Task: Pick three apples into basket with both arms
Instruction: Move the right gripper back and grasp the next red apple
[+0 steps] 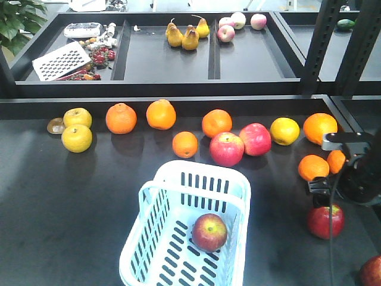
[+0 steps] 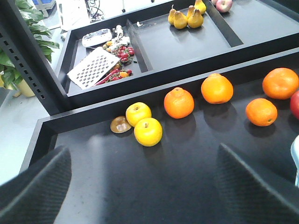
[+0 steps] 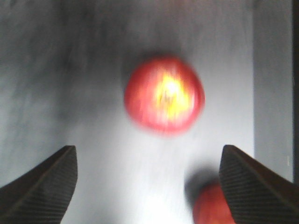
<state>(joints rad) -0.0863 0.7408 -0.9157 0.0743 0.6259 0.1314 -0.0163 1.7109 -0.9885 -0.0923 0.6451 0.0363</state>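
Now | left fingers [image 2: 32,186] wide, empty | right fingers [image 3: 42,186] wide over apple [image 3: 164,94] | 2 oranges [image 1: 314,167] beside

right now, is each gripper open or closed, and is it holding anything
left gripper: open, holding nothing.
right gripper: open, holding nothing; a red apple lies just ahead of it.

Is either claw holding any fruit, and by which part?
No. The left claw and right claw are both open and empty; an apple lies untouched below the right one.
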